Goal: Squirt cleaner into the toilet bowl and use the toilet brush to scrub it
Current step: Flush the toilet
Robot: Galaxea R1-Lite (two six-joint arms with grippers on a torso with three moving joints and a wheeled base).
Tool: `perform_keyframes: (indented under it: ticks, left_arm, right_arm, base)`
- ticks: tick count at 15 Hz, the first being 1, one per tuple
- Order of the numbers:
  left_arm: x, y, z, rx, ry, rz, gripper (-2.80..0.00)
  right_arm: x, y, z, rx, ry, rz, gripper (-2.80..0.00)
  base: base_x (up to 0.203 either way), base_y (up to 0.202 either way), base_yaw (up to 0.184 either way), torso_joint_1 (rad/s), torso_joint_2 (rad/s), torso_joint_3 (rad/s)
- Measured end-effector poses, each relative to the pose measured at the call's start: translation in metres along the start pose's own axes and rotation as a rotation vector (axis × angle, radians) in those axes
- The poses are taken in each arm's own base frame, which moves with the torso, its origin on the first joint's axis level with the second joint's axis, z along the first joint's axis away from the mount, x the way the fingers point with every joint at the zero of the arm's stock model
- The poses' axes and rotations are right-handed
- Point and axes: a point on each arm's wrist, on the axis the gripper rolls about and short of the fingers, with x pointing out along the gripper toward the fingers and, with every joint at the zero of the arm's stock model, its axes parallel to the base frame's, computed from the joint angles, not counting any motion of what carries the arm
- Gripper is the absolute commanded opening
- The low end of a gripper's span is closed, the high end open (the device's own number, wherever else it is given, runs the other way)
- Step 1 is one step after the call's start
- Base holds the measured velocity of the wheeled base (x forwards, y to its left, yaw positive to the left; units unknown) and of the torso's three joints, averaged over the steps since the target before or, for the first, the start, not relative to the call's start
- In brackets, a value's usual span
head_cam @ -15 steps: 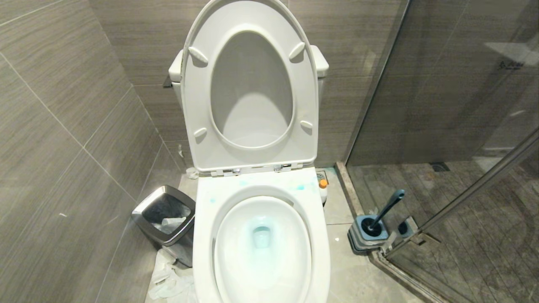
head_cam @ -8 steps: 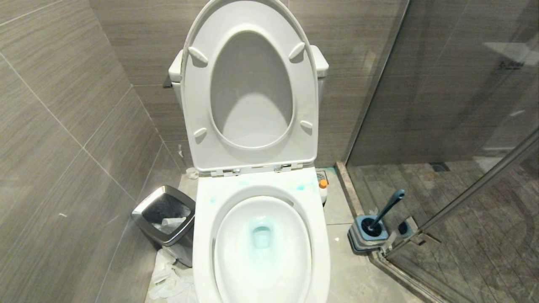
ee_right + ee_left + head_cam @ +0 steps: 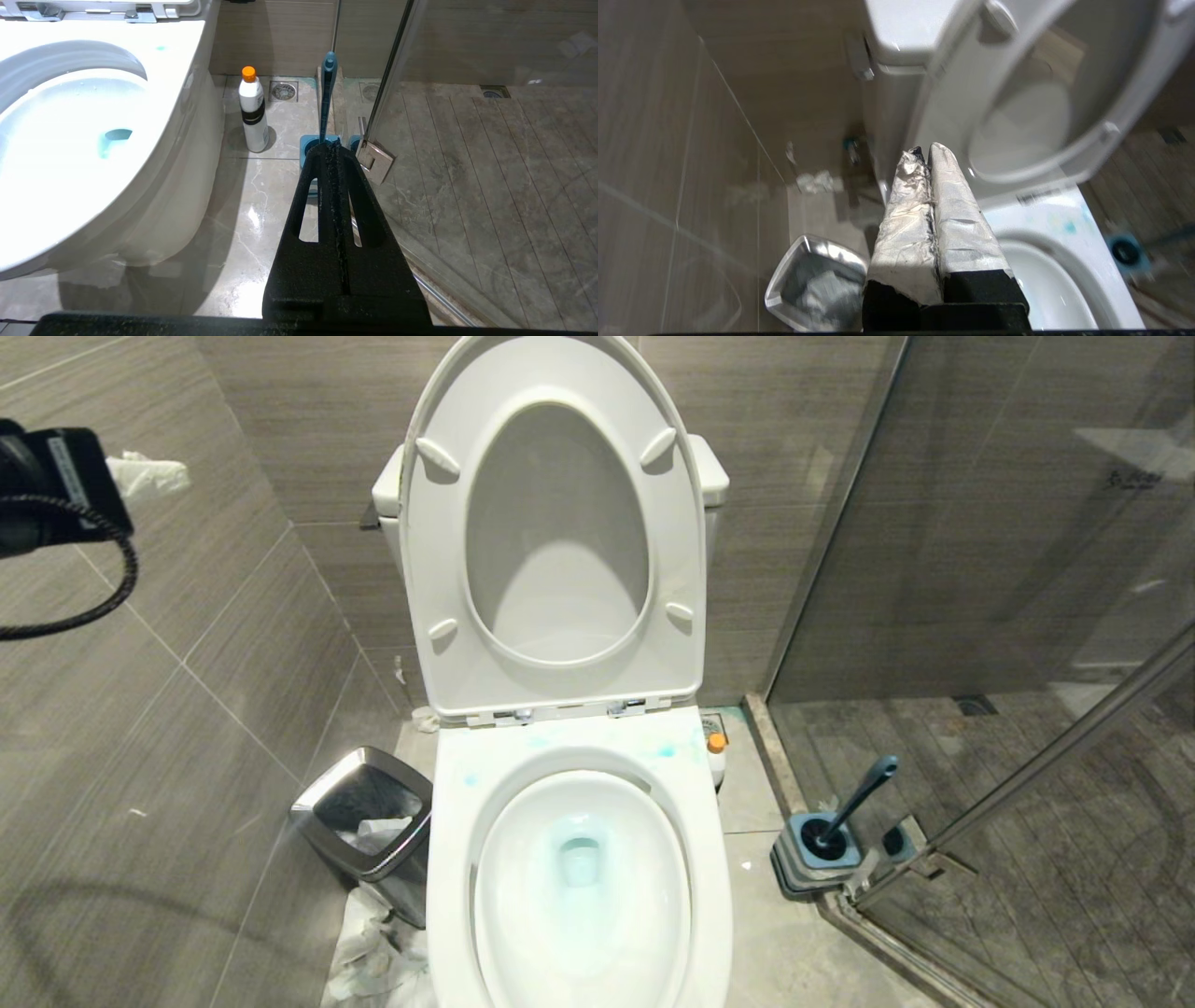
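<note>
A white toilet bowl stands in a narrow, grey-tiled bathroom, its seat and lid both raised against the tank. Pale blue cleaner pools at the drain and tints the lower bowl, with a few blue blots on the rim near the hinges.

The left gripper is raised high at the left wall, level with the upper part of the lid and well apart from the bowl. Its fingers, wrapped in a crinkled silvery-white covering, are pressed together with nothing between them.

The right gripper sits low on the right side of the toilet, out of the head camera's sight. Its black fingers are closed flat against each other and hold nothing.

The toilet brush stands in its grey-and-blue holder on the floor to the right of the bowl, beside the glass shower door, its slate-blue handle leaning away from the toilet. A white bottle with an orange cap stands between bowl and brush.

On the left, a steel-rimmed bin holds what looks like crumpled paper, with more paper on the floor beside it.
</note>
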Motion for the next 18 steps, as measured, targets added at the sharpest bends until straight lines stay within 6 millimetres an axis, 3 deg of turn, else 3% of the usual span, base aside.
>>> perform_keyframes:
  ticks: [5, 10, 14, 18]
  left_arm:
    - [0.086, 0.016, -0.01, 0.001, -0.148, 0.078, -2.8]
    - [0.151, 0.021, -0.021, -0.065, -0.401, 0.156, -2.8]
    - [0.179, 0.026, -0.028, -0.098, -0.447, 0.151, -2.8]
    - [0.19, 0.038, -0.036, -0.11, -0.438, 0.167, -2.8]
  right_arm:
    - [0.0, 0.0, 0.0, 0.0, 0.0, 0.0, -2.8]
    - [0.0, 0.0, 0.0, 0.0, 0.0, 0.0, -2.8]
    - [0.0, 0.0, 0.0, 0.0, 0.0, 0.0, -2.8]
    - [0.0, 0.0, 0.0, 0.001, 0.0, 0.0, -2.8]
  base:
    - [0.0, 0.0, 0.0, 0.0, 0.0, 0.0]
    - [0.0, 0.0, 0.0, 0.0, 0.0, 0.0]
    - [0.0, 0.0, 0.0, 0.0, 0.0, 0.0]
    - [0.0, 0.0, 0.0, -0.001, 0.0, -0.012]
